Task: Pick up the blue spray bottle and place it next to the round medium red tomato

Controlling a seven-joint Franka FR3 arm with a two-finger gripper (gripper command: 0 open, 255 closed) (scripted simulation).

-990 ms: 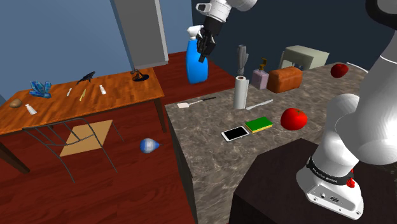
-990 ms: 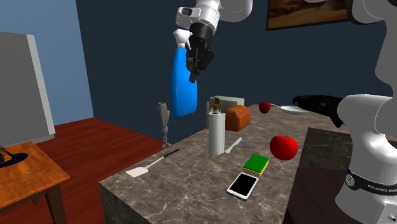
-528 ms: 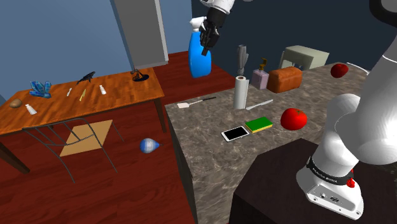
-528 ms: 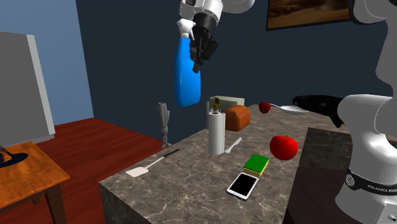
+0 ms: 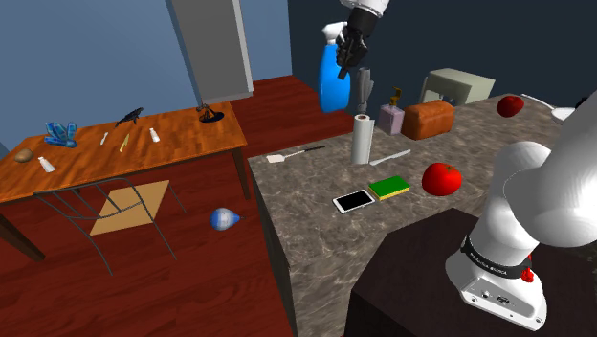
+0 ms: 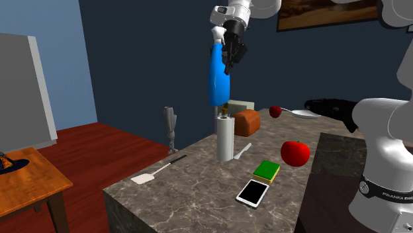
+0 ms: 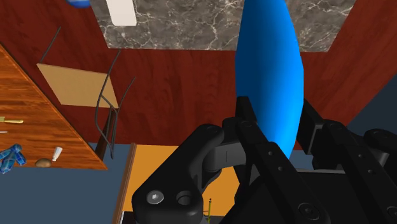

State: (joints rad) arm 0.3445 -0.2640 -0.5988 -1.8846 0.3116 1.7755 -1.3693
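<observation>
High above the far edge of the marble counter (image 5: 316, 206), the blue spray bottle (image 5: 333, 82) (image 6: 218, 78) hangs nearly upright. My gripper (image 5: 352, 48) (image 6: 233, 51) is shut on its upper part, just below the white nozzle. In the wrist view the bottle (image 7: 270, 70) runs out from between the black fingers (image 7: 245, 113), which clasp it from both sides. A large round red tomato (image 5: 441, 178) (image 6: 295, 153) sits on the counter near the stand. A smaller red one (image 5: 510, 105) (image 6: 275, 111) lies at the back.
Under the bottle stands a paper towel roll (image 5: 361, 139) (image 6: 225, 138). A bread loaf (image 5: 428, 119), green sponge (image 5: 389, 187), phone (image 5: 354, 200) and spatula (image 5: 292, 153) lie on the counter. A wooden table (image 5: 115, 144) and chair (image 5: 124, 206) stand at the shoulder view's left.
The gripper has carried the bottle upward and toward the shoulder view's right, from beyond the counter's corner to above the paper towel roll. The bottle now hangs straighter.
</observation>
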